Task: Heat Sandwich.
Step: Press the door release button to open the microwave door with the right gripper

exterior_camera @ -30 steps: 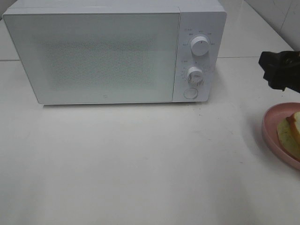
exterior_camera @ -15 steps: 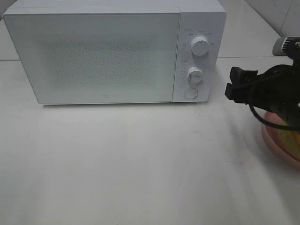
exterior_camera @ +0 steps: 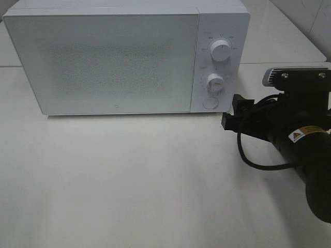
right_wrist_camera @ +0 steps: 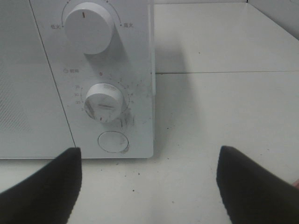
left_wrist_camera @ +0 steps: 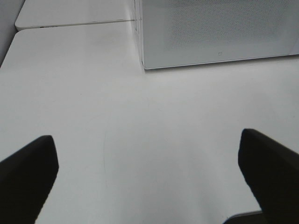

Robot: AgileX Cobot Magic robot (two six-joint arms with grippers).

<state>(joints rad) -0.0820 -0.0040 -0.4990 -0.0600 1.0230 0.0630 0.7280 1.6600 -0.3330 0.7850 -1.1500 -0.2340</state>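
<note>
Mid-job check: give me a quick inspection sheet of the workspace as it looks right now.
Surface: white table, bare in front of the microwave.
Job's things: microwave with its door shut; sandwich not visible in any view.
Clutter: a few small dark specks on the table by the microwave's front.
Grippers: left gripper open, empty, over bare table; right gripper open, empty, near the microwave's control end, facing the round button.
Cables: black cable loops from the right arm above the table.
Surroundings: white tiled wall at the back right.
</note>
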